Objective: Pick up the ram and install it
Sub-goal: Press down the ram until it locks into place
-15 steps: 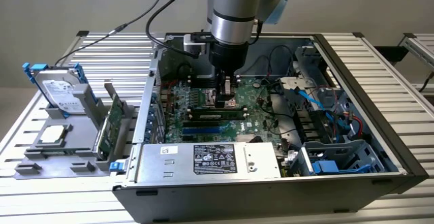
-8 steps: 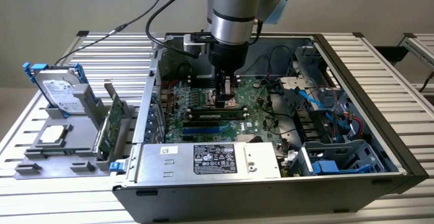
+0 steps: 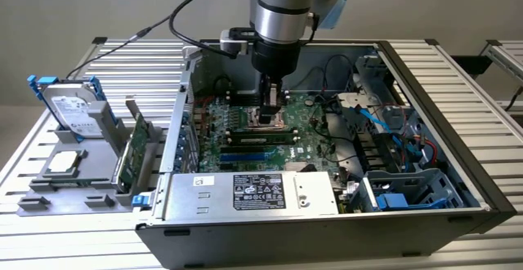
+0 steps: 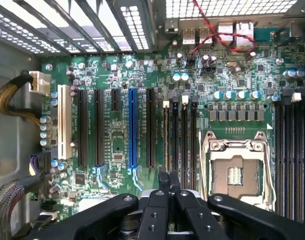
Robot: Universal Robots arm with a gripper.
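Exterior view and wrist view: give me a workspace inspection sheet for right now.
Surface: slatted metal table carrying the open computer case.
Job's things: ram seemingly seated in a motherboard slot beside the CPU socket.
Clutter: hard drive and expansion card in a grey holder.
Grippers: gripper shut, nothing seen held, over memory slots.
Cables: black cable to the arm; blue cables inside case.
Surroundings: second table at the exterior view's right.
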